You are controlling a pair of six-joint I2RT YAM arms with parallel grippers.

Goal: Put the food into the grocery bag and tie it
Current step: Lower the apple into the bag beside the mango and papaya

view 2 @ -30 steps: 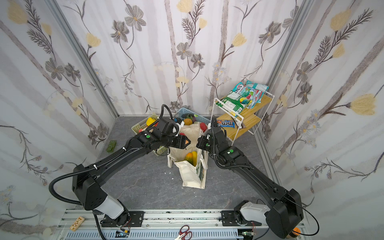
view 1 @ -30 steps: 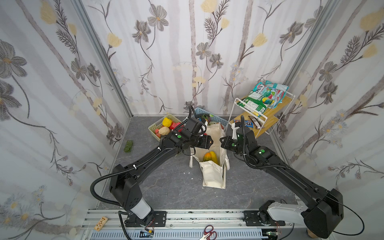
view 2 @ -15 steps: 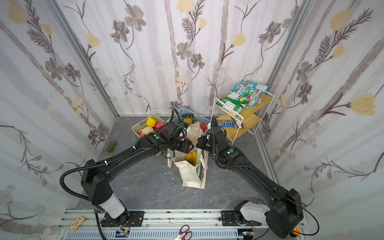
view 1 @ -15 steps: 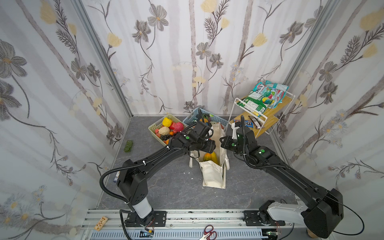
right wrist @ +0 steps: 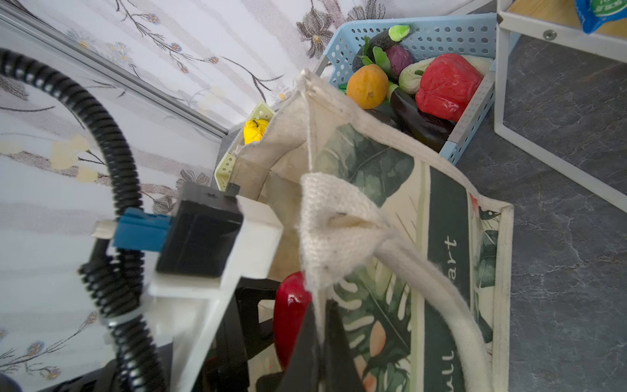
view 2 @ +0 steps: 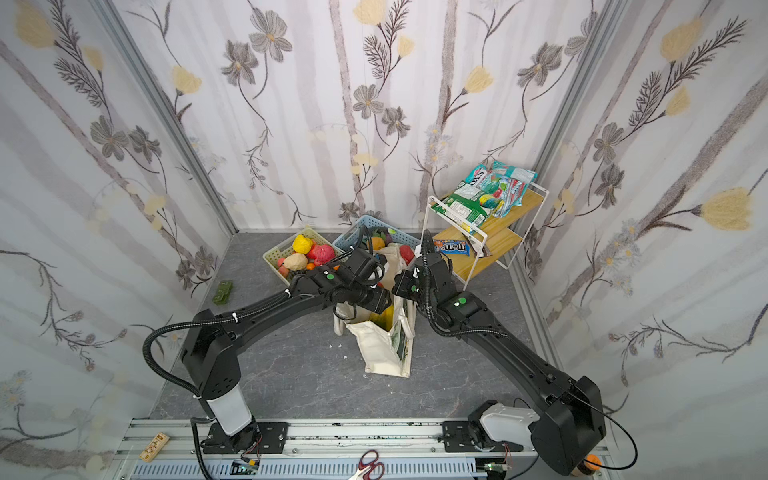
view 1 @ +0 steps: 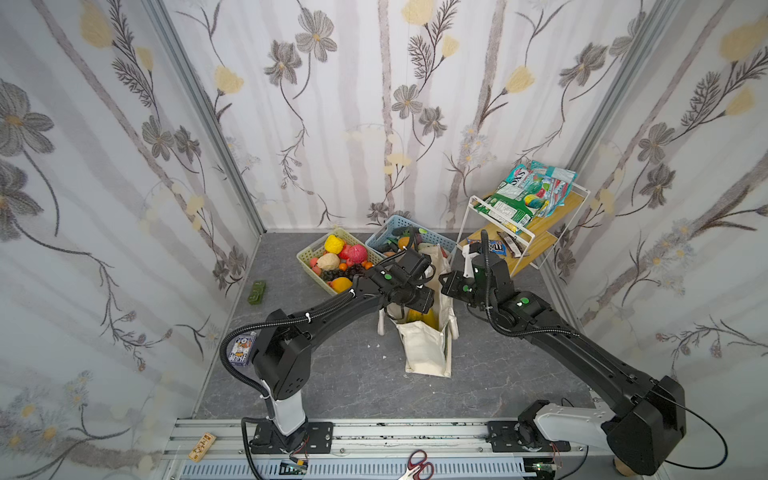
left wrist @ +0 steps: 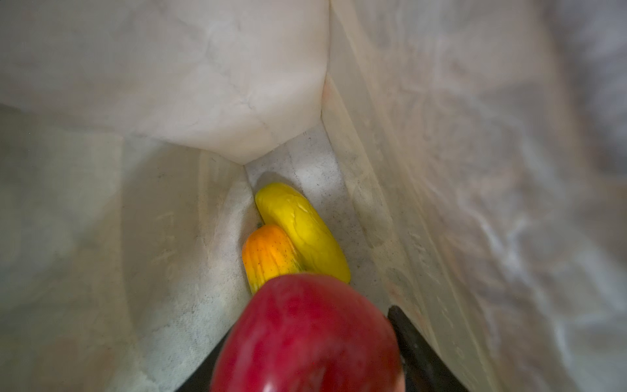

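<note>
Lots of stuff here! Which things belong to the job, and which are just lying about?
Job: grocery bag, red apple, yellow fruit, orange fruit, green basket, blue basket.
Lying about: scissors, card box, small green block, wooden block.

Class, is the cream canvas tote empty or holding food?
Holding food: yellow toy mango and orange toy fruit lie inside the tote.

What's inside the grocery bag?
A yellow mango and an orange fruit on the grocery bag floor; the left tool holds a red apple above them, hiding whatever is beneath.
</note>
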